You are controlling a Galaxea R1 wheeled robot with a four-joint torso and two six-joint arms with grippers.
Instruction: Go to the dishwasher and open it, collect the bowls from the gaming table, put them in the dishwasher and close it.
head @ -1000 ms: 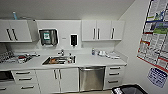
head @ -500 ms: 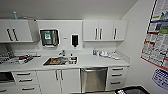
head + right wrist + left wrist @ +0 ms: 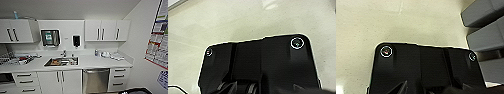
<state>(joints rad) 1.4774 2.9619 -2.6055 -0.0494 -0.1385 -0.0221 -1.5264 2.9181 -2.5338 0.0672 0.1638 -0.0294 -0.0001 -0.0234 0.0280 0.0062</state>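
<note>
Stainless-steel grey built-in dishwasher (image 3: 96,80) sits shut under the white countertop (image 3: 100,62), right of the steel sink (image 3: 61,61), between white cabinet doors (image 3: 62,81) and a drawer stack (image 3: 119,79). It lies straight ahead, slightly right of centre, so I'd judge the right arm nearer. Both wrist views look at pale floor; can't tell whether the fingers are open.

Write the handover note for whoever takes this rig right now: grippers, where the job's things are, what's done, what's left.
Grippers: the wrist views look down at pale floor; whether either is open or shut cannot be told, and nothing shows as held.
Dishwasher: straight ahead under the counter, right of the sink, steel front shut.
Done: the robot faces the kitchenette.
Left: open the dishwasher, fetch the bowls from the gaming table, load them, close it.
</note>
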